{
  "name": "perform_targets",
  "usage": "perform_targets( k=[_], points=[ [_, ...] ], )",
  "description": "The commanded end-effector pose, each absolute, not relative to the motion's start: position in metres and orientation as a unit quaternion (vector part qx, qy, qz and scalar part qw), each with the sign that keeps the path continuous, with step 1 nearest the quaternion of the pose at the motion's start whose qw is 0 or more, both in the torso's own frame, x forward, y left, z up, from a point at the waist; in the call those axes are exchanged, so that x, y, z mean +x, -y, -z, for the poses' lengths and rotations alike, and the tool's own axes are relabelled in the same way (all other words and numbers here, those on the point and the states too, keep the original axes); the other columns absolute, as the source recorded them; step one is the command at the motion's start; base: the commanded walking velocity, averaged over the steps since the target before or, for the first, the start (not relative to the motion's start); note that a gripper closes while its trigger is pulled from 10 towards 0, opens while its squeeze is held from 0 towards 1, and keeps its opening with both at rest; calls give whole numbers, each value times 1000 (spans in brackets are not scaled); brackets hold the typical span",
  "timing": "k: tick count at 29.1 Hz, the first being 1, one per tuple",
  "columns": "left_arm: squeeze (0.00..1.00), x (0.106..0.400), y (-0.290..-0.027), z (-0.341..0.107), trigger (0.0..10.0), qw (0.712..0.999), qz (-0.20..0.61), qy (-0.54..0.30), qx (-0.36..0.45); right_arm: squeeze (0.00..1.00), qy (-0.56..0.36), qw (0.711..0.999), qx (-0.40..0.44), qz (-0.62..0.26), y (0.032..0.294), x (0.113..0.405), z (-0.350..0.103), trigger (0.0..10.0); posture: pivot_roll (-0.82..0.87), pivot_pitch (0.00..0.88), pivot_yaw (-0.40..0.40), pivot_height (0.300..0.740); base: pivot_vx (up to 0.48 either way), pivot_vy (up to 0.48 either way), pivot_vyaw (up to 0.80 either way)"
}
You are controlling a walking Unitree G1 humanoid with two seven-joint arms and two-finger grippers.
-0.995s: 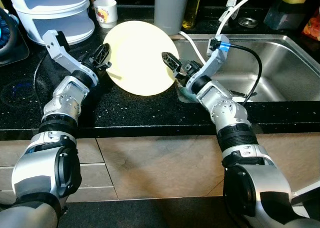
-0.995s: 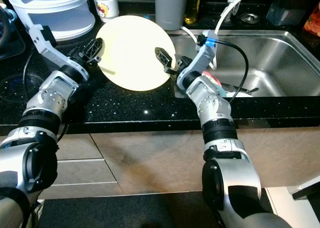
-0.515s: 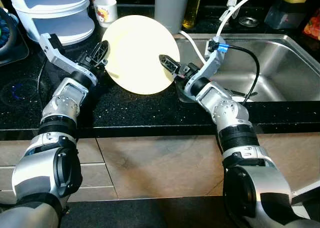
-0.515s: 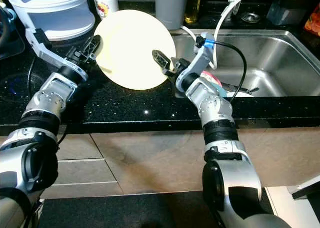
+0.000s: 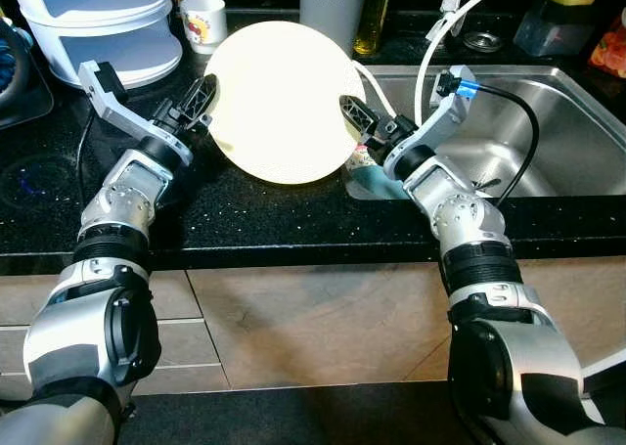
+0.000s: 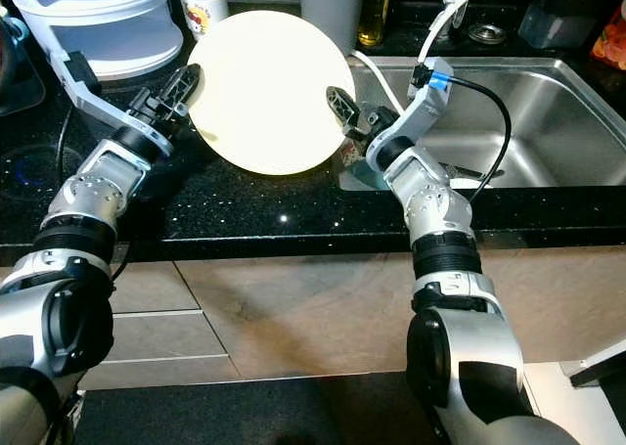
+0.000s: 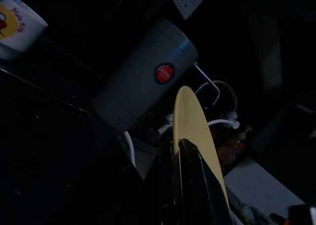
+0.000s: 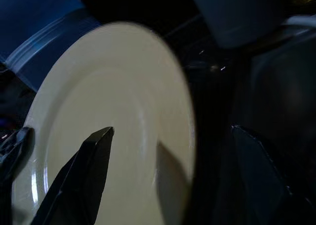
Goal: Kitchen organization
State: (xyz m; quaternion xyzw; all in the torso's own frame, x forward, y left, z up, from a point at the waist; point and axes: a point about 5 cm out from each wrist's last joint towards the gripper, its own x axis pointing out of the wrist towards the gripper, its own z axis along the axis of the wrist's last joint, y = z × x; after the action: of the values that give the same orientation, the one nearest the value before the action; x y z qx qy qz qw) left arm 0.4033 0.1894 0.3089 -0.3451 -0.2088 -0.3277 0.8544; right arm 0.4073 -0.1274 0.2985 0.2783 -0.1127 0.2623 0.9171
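A pale yellow plate (image 5: 279,98) is held tilted on edge above the black counter (image 5: 245,215). My left gripper (image 5: 203,98) is shut on its left rim; in the left wrist view the plate's edge (image 7: 190,116) runs between the closed fingers (image 7: 192,185). My right gripper (image 5: 357,117) sits at the plate's right rim and is open. In the right wrist view one finger (image 8: 84,175) lies over the plate's face (image 8: 118,111) and the other stands well apart beyond the rim.
A steel sink (image 5: 567,83) with dishes lies to the right, a teal cloth (image 5: 377,183) at its near corner. Behind the plate stand a grey tumbler (image 5: 333,5), a white cup (image 5: 203,22) and a white-blue container (image 5: 98,20). A white hose (image 5: 460,15) hangs over the sink.
The plate has risen slightly and turned more face-on. My right gripper has shifted slightly but is still at the plate's right rim. The left gripper keeps its hold.
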Motion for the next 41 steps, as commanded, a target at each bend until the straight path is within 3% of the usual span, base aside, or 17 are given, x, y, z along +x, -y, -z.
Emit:
perform_targets(
  k=[1,3,4,5,6,16,17,23,24,25,26,32,33,38,41],
  points=[
    [0,402,-190,-310,0,850,338,213,-345,0,102,910,285,-285,121,405,-294,10000,8,204,14,740,0,0,0],
    [0,402,-189,-309,0,849,340,211,-344,0,102,903,290,-300,118,403,-295,10000,8,204,14,740,0,0,0],
    [0,402,-187,-309,0,849,342,208,-344,0,102,892,302,-320,114,401,-296,4627,9,204,15,740,0,0,0],
    [0,402,-186,-308,0,850,344,205,-342,0,103,883,312,-335,111,399,-297,1373,9,204,15,740,0,0,0],
    [0,402,-185,-307,0,851,345,202,-340,0,104,875,321,-347,109,397,-298,0,9,204,15,740,0,0,0],
    [0,404,-180,-299,0,867,342,178,-315,0,113,856,346,-367,109,394,-304,0,9,204,15,740,0,0,0],
    [1000,405,-181,-297,0,876,332,171,-307,0,116,855,349,-366,110,393,-305,0,9,204,15,740,0,0,0],
    [1000,407,-181,-291,0,893,312,159,-284,0,119,852,355,-367,112,392,-307,0,9,204,15,740,0,0,0],
    [1000,407,-181,-290,2902,895,310,157,-278,0,120,849,360,-367,112,392,-307,0,9,204,15,740,0,0,0],
    [1000,407,-180,-290,2902,896,310,156,-276,0,121,849,362,-366,112,392,-308,0,9,204,15,740,0,0,0],
    [1000,407,-180,-290,10000,898,309,155,-274,0,122,847,366,-366,112,392,-308,0,9,204,15,740,0,0,0],
    [1000,409,-184,-293,10000,908,277,164,-268,0,131,845,382,-350,119,394,-311,0,7,206,16,740,0,0,0],
    [0,410,-187,-295,10000,908,267,172,-274,0,134,845,386,-344,121,394,-312,0,7,206,16,740,0,0,0],
    [0,409,-198,-308,10000,902,225,219,-295,0,153,848,400,-311,135,398,-316,0,7,206,16,740,0,0,0],
    [0,407,-208,-320,10000,888,191,265,-324,0,194,856,411,-245,159,403,-324,0,10,205,15,740,0,0,0]
  ],
)
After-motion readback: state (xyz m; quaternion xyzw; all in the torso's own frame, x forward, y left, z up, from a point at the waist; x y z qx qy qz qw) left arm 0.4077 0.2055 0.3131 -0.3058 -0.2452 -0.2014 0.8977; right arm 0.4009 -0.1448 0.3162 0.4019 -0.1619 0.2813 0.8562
